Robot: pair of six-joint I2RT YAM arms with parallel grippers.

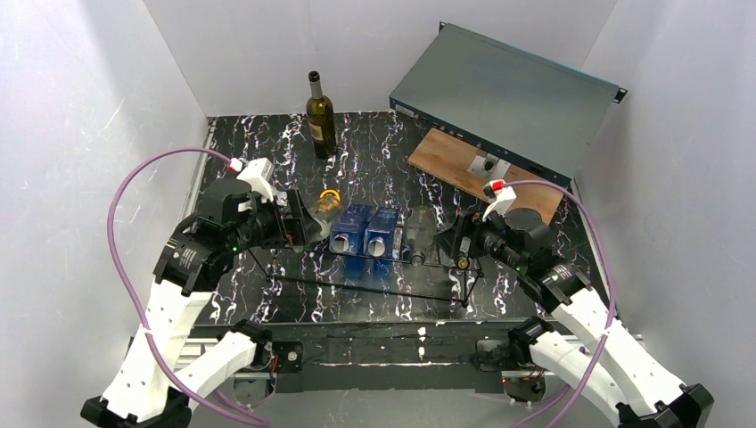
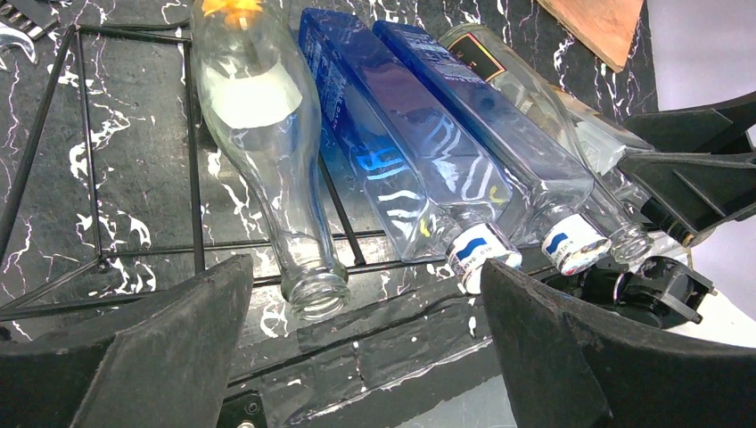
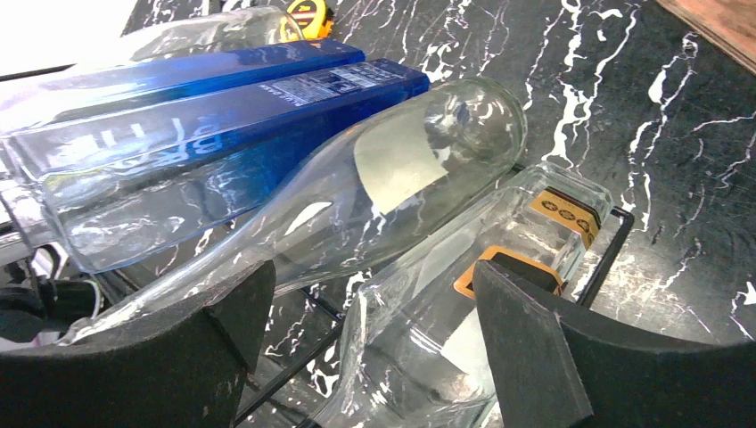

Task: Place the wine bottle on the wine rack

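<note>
Top external: black marbled desk (image 1: 383,147), with a big grey metal case (image 1: 508,98) at far right and a wooden board (image 1: 455,165) in front of it. Wine rack (image 2: 193,169) lies across the near middle. Five bottles are laid in it side by side: white-label clear bottle (image 2: 258,98), two blue bottles (image 2: 383,134), round clear bottle (image 3: 419,152), squarish clear bottle (image 3: 517,223) with an orange-black label. The bay left of the white-label bottle is bare wire.

Wine bottle (image 1: 321,120): dark glass, upright at the far edge of the desk, well apart from the rack and both arms. My read is that it goes in the bare bay.

Left gripper (image 2: 365,285): jaws wide, nothing between them, at the rack's left end facing the bottle mouths. Right gripper (image 3: 373,276): jaws wide, above the squarish bottle. The bottle isn't clamped.

Handling, my guess:
- Rigid, smooth glass that is likely slippery and will break if dropped.
- Tall and narrow, so it tips if nudged high.
- Grip the straight body around the label. The neck is thin and gives poor control when tilting it flat.
- Set it down gently, since it goes glass-on-wire beside other glass.

Hard to tell:
- Fill level, because the glass is too dark. Weight is unknown.
- The bottle shows only small in the top view, and neither wrist view has it.
- Rack rods nearly vanish against the desk pattern.
- Left arm covers the rack's left end from above.
- Small yellow item (image 1: 330,198) behind the rack can't be identified.
</note>
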